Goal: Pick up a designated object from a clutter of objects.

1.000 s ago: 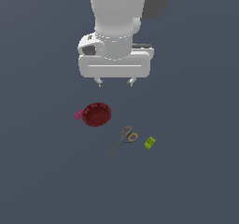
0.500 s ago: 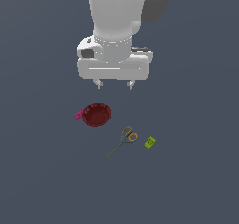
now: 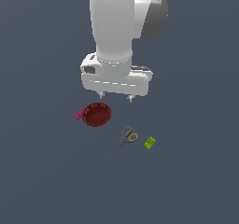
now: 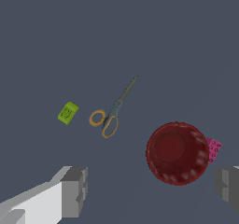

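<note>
Franka arm above a dark matte floor, its gripper spread wide and holding nothing; in the wrist view both grey fingertips stand far apart at the frame edges. The landmark is the dark red bowl, round, shallow and ridged along its inner wall, with a slightly glossy finish. The designated scissors lie flat on the floor near the bowl, on the side toward the exterior view's right and nearer that camera, clear of its rim. Their two orange loop handles point away from the bowl and look smooth, probably plastic; the long thin grey blades appear closed together and taper to a fine point. A small pink block sits touching or just beside the bowl on its far side from the scissors, and a lime-green block rests beyond the handles, near them but apart. The scissors are judged light, rigid and low-lying, with slick blades that offer little height to pinch. The pivot region, where blades meet handles, seems the best hold, with the fingers closing across the narrow width; a grasp on the blade tip would likely let them swing or slip.
</note>
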You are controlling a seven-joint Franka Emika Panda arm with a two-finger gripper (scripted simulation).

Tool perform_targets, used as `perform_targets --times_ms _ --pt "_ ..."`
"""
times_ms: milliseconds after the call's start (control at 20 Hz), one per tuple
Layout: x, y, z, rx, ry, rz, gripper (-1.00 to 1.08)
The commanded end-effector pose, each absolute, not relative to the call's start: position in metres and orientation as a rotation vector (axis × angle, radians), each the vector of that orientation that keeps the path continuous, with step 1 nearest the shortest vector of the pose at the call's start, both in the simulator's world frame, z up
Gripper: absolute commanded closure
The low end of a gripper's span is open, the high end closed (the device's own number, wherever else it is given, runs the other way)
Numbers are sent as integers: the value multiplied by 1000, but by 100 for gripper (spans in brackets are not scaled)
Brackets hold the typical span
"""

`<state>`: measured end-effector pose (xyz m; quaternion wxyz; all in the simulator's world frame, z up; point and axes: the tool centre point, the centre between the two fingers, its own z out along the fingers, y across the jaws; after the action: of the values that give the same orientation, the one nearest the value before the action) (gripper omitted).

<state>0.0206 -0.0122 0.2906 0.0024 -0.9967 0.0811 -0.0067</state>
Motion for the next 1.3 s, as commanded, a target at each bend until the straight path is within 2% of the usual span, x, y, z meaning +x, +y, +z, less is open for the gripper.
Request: perform_targets --times_ms 0,650,1250 --pt "27 -11 276 -3116 340 -18 -92" --pt "56 -4 183 -3007 862 -5 -92" --pt "66 -1 97 -2853 1300 1 -92"
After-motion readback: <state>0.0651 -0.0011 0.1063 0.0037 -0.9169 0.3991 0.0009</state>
